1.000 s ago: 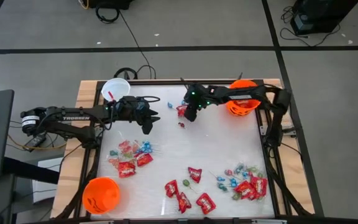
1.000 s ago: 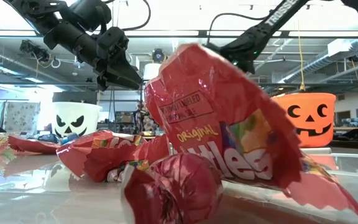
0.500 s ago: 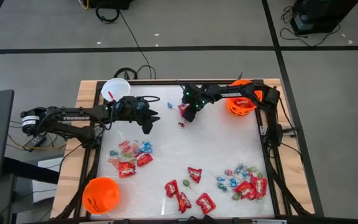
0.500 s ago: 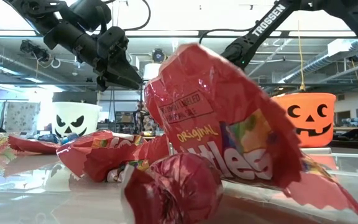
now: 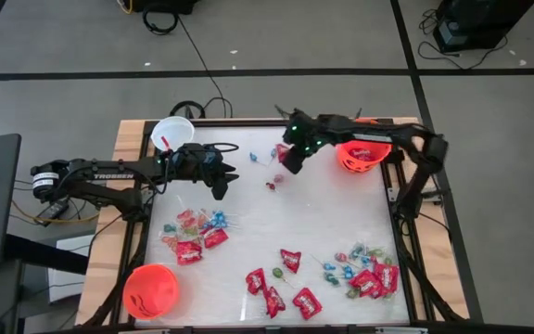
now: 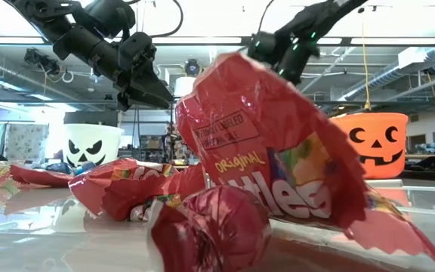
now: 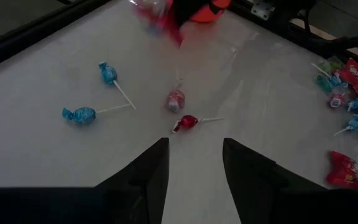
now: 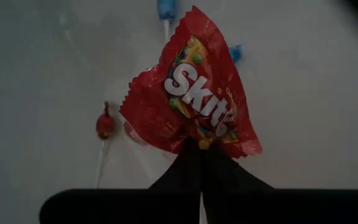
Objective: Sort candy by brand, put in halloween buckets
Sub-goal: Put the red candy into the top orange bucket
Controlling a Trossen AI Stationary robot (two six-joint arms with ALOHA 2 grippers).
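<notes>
Candy packet (image 8: 194, 99), red with Skittles lettering, hangs pinched by one edge in my right tool (image 8: 201, 152), whose fingers are clenched together on it. In the high view that tool (image 5: 290, 160) sits raised over the far middle of the desk (image 5: 323, 218), just beside the orange bucket (image 5: 360, 156) at the far right corner. Below the packet lie a red lollipop (image 8: 104, 126) and a blue lollipop (image 8: 166, 9) on the white surface.

My left tool (image 7: 194, 162) hovers released, fingers apart, over the far left part of the desk, near the white bucket (image 5: 171, 133). Ahead of it lie two blue lollipops (image 7: 107, 73) and two red ones (image 7: 188, 122). More candy sits in heaps at the near side, and a second orange bucket (image 5: 150, 289) stands at the near left corner.
</notes>
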